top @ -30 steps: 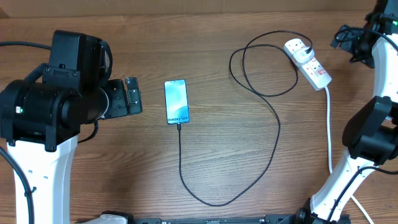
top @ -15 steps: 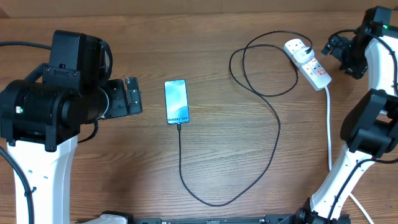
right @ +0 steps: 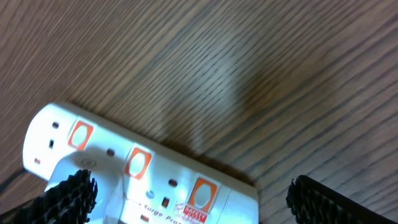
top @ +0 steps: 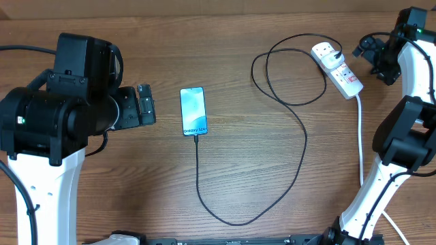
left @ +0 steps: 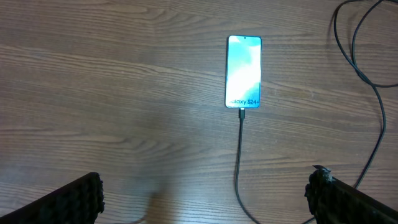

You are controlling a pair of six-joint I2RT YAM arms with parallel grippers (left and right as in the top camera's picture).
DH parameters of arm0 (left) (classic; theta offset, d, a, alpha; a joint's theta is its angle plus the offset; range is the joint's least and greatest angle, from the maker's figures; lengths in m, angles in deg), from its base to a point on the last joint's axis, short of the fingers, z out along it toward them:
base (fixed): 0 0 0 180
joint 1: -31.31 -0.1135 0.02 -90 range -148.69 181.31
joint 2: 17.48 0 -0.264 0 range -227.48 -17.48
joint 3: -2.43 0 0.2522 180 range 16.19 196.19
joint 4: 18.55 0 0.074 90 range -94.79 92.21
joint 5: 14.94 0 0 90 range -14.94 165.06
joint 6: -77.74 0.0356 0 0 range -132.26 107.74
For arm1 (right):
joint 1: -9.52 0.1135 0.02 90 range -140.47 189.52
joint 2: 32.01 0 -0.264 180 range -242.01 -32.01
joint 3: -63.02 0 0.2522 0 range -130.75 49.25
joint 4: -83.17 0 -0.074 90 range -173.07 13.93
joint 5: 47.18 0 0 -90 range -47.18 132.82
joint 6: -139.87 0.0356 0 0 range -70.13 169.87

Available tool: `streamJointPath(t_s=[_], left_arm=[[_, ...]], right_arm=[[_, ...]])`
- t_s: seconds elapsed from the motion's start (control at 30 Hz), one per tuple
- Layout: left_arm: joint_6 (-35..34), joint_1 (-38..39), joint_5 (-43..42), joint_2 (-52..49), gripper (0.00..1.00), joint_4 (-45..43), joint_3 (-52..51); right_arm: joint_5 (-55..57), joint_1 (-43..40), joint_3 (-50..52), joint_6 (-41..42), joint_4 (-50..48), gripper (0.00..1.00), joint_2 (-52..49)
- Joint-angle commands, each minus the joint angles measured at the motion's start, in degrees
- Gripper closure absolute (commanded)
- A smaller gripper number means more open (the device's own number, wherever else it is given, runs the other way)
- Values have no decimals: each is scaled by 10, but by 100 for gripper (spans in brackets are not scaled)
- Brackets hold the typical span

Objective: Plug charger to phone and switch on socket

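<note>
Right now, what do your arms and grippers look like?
The left arm and right arm are white shells with bulky black joints, black cables and a small green light each. The left gripper and right gripper are black, with knobbly finger pads.

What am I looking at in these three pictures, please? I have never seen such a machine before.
These are two robot arms at a wooden table. One picture is taken from above. The other two come from a small camera on each wrist, so the dark blocks at their bottom corners belong to that arm's own gripper. The left gripper and the right gripper are both open and hold nothing. On the table lie a lit phone, a thin black charger cable whose tip meets the phone's lower end, and a white socket strip, which the right wrist camera shows close up.
</note>
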State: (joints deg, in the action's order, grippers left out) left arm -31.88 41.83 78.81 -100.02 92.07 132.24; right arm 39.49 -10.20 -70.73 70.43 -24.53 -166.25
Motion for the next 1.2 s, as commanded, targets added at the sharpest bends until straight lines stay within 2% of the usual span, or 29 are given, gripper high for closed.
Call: streamJointPath(t_s=[0.0,0.67,1.17], left_arm=[[-12,0,9,-1,1,-1,-2],[-12,0,9,-1,0,-1,-2],[-12,0,9,-1,0,-1,-2]], right_arm=[[22,3,0,23,-4,0,-19],[17,16,0,31,7,0,-66],[-37,16,0,30,12,0,-70]])
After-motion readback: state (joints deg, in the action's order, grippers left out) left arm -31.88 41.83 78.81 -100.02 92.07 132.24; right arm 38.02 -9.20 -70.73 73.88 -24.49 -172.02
